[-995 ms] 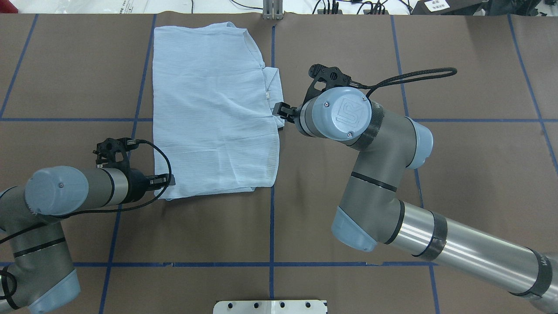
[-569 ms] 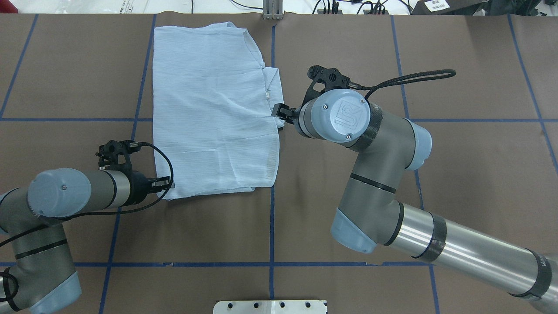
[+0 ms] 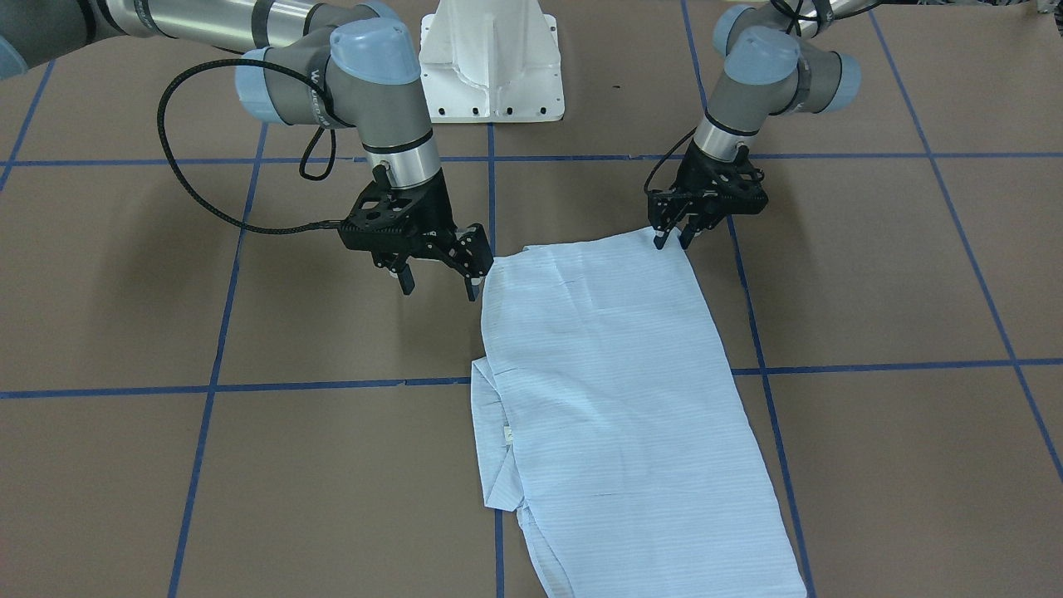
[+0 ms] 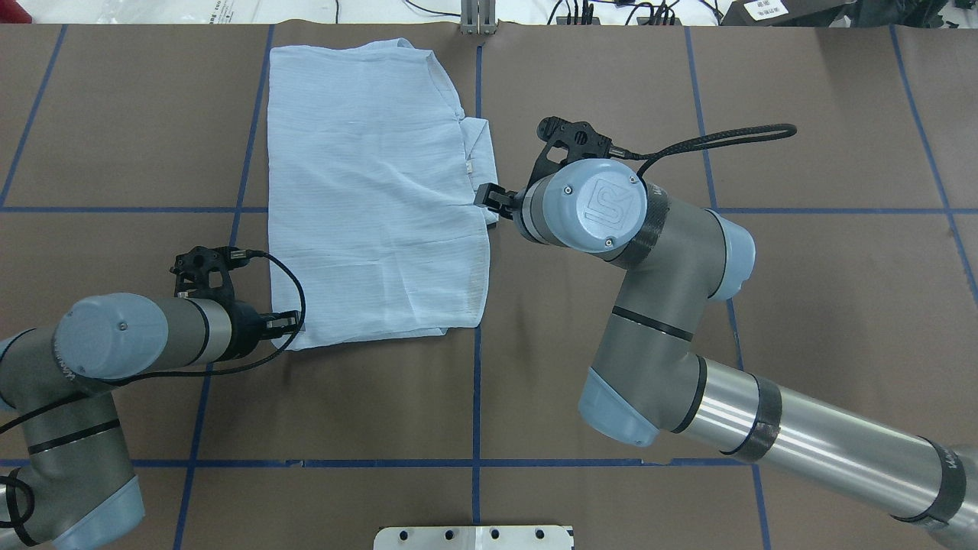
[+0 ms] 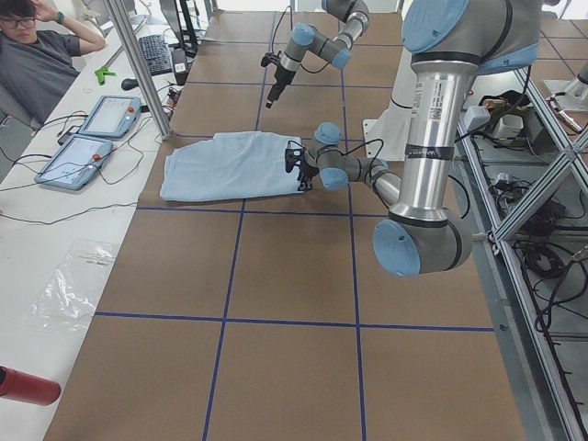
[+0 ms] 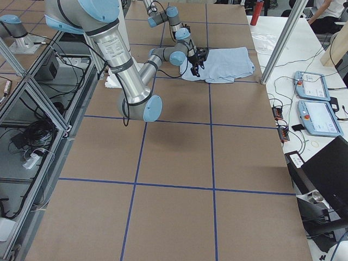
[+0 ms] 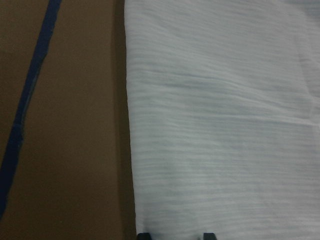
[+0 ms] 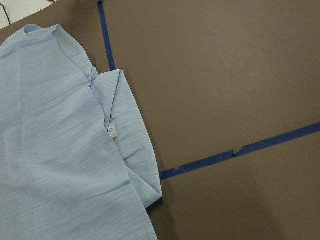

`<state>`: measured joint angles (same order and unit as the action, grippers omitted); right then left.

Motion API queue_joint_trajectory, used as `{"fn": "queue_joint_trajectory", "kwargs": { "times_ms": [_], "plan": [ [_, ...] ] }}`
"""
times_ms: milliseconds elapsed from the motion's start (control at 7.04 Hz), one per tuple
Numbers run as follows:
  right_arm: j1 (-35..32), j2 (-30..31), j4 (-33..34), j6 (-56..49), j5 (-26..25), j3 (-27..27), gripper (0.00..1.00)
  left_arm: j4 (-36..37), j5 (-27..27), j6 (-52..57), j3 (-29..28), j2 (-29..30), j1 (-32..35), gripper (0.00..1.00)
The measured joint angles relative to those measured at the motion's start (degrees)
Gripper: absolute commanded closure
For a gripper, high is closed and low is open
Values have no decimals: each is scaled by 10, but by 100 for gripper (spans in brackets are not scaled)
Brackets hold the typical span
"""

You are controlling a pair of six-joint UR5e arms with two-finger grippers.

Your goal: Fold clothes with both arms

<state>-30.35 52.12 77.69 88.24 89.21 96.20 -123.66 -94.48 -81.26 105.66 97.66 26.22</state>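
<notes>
The pale blue striped shirt lies folded into a flat rectangle on the brown table, collar on its right edge. My left gripper is at the shirt's near left corner. Its fingertips are a narrow gap apart and rest on the fabric, gripping nothing. My right gripper is wide open and empty, just off the shirt's right edge near the collar. The shirt also shows in both side views.
Blue tape lines grid the table. The white pedestal base stands at the near edge between the arms. Beyond the table's far edge are two tablets, cables and a seated person.
My left gripper has drawn back slightly toward the robot at the shirt's corner. My right arm has crept slightly left; its gripper stays open.
</notes>
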Motion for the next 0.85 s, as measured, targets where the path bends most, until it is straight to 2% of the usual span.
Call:
{"fn": "queue_joint_trajectory", "kwargs": {
  "times_ms": [284,426,569,711,853],
  "plan": [
    [1,0,0,0,0,0,0,14,0,2,1,1,-1,49],
    [1,0,0,0,-1,0,0,16,0,2,1,1,-2,52],
    [2,0,0,0,-1,0,0,17,0,2,1,1,-2,73],
    [4,0,0,0,-2,0,0,18,0,2,1,1,-4,100],
    [8,0,0,4,-5,0,2,18,1,2,1,1,-7,100]
  ]
}}
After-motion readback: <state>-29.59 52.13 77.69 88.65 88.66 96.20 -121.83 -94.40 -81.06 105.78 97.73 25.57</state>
